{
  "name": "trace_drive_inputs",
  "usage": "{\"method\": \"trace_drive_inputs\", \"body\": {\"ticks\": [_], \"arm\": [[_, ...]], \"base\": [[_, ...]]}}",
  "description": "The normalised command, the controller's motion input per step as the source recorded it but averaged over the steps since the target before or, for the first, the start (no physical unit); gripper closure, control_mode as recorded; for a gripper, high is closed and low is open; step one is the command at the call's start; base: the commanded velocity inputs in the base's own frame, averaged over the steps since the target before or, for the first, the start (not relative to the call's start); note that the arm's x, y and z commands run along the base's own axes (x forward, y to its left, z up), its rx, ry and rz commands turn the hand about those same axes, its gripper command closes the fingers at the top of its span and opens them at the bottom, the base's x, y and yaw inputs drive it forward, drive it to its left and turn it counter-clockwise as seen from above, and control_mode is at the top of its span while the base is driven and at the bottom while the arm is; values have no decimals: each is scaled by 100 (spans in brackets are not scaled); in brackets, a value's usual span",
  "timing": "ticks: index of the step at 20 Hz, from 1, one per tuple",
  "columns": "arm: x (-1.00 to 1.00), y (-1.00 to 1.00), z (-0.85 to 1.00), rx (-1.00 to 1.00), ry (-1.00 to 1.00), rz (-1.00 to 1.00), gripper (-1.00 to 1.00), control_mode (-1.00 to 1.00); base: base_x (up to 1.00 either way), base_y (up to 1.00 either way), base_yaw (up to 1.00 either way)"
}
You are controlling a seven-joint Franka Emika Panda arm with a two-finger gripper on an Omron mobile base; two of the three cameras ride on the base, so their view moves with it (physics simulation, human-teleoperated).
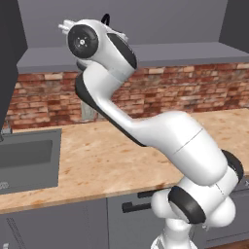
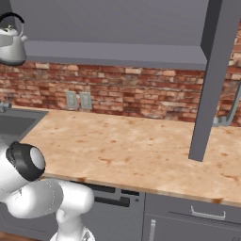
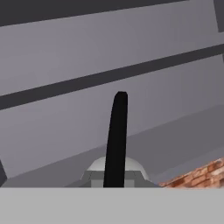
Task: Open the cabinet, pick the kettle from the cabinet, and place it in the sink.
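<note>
The cabinet [image 2: 117, 28] stands open, with one door [image 2: 214, 80] swung out at the right. The silver-grey kettle [image 2: 10, 46] shows at the top left of the right base view, level with the cabinet's bottom edge. In the left base view only its black handle [image 1: 104, 19] peeks out behind my raised wrist. In the hand view that black handle [image 3: 117, 135] runs up the middle over the silver lid [image 3: 98, 165], and my gripper [image 3: 114, 183] is shut on it. The dark sink [image 1: 29, 155] lies low at the left, also seen as the sink [image 2: 14, 123].
A tan stone counter [image 1: 112, 155] stretches below the cabinet, with a brick wall [image 2: 141, 94] behind it. Two wall outlets [image 2: 77, 100] sit on the bricks. The open door hangs down over the counter's right part. Grey drawers [image 2: 188, 216] run under the counter.
</note>
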Motion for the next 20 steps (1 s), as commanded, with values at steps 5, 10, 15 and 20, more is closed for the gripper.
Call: {"method": "trace_drive_inputs", "body": {"ticks": [5,10,15,20], "arm": [[-72,-2,-8,4,0,12,100,-100],[-68,-8,-19,6,0,14,100,-100],[-56,-15,-26,8,4,14,100,-100],[-41,-23,-31,15,13,16,100,-100]], "base": [[0,0,0],[0,0,0],[0,0,0],[0,0,0]]}}
